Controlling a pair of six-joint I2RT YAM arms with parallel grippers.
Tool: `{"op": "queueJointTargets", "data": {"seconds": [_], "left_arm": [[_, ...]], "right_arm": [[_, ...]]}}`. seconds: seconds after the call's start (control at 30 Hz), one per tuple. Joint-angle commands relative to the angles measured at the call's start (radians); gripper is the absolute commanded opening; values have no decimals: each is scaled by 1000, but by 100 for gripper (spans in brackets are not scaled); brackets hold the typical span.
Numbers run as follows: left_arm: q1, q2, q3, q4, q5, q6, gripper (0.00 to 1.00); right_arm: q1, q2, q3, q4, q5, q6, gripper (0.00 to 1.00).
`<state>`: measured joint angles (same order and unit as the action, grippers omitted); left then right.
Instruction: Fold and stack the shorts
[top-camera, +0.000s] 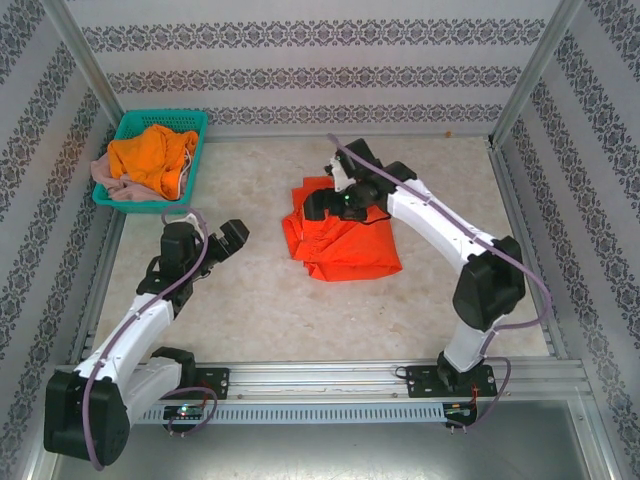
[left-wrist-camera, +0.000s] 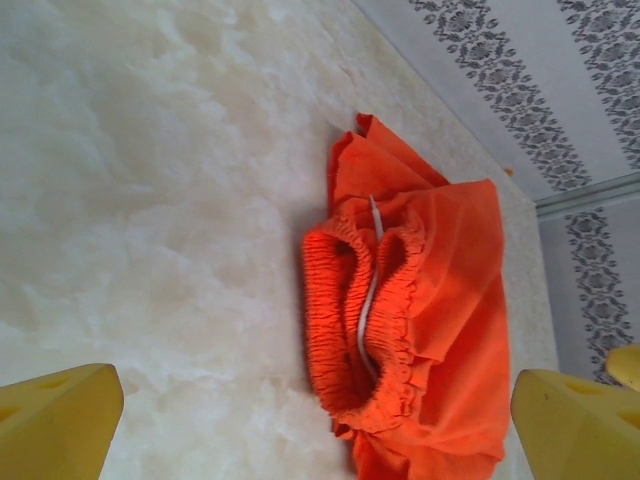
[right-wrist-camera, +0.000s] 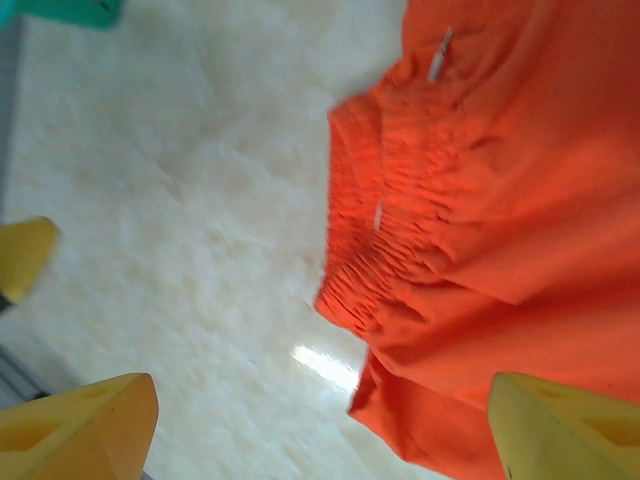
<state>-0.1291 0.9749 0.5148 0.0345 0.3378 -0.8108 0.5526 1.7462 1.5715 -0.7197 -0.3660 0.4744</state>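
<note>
Where the right gripper (right-wrist-camera: 320, 425) hangs over the red-orange shorts (top-camera: 345, 245), its jaws stand wide apart and hold nothing; the cloth lies below them, near the middle of the table (top-camera: 260, 290). The left gripper (top-camera: 232, 240) is likewise spread fully and empty, set well apart from the garment on its left side. The red-orange shorts appear partly folded, with the gathered elastic waistband (right-wrist-camera: 390, 230) turned toward the left arm. Expect light, limp cloth that gives no resistance, sags from any single hold and drags on the table surface. The waistband is judged the firmest place to pinch, since the thin leg fabric is likely to slip or bunch. At the far left corner, the teal basket (top-camera: 165, 115) contains the bright orange shorts (top-camera: 150, 155) heaped on top, with the dusty pink shorts (top-camera: 105, 175) spilling over its left rim. Both await folding.
</note>
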Motion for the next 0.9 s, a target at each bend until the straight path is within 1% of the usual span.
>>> {"op": "queueJointTargets", "data": {"seconds": [0.0, 0.1, 0.13, 0.23, 0.33, 0.4, 0.53, 0.67, 0.73, 0.8, 0.87], "left_arm": [[3, 56, 54, 98, 71, -57, 100], [-1, 111, 83, 109, 87, -64, 99], [-3, 129, 88, 122, 90, -68, 97], [-9, 191, 108, 149, 115, -78, 89], [-15, 243, 129, 167, 136, -82, 85], [-19, 263, 136, 174, 140, -82, 82], [-42, 283, 139, 176, 143, -85, 78], [-114, 297, 127, 173, 110, -89, 78], [-165, 314, 119, 181, 89, -102, 78], [-220, 337, 105, 205, 64, -126, 78], [-275, 370, 94, 243, 48, -154, 78]], "right_arm": [[26, 48, -78, 185, -130, 105, 86], [21, 105, -144, 312, -182, 189, 86], [22, 129, -153, 337, -192, 207, 86], [21, 188, -178, 353, -181, 223, 83], [19, 201, -246, 377, -176, 223, 83], [11, 184, -308, 386, -171, 212, 83], [-25, 85, -480, 378, -152, 159, 83], [-94, -83, -630, 306, -128, 85, 79], [-112, -182, -656, 272, -102, 60, 79], [-106, -264, -644, 235, -43, 38, 80], [-78, -306, -591, 176, 70, 11, 81]]}}
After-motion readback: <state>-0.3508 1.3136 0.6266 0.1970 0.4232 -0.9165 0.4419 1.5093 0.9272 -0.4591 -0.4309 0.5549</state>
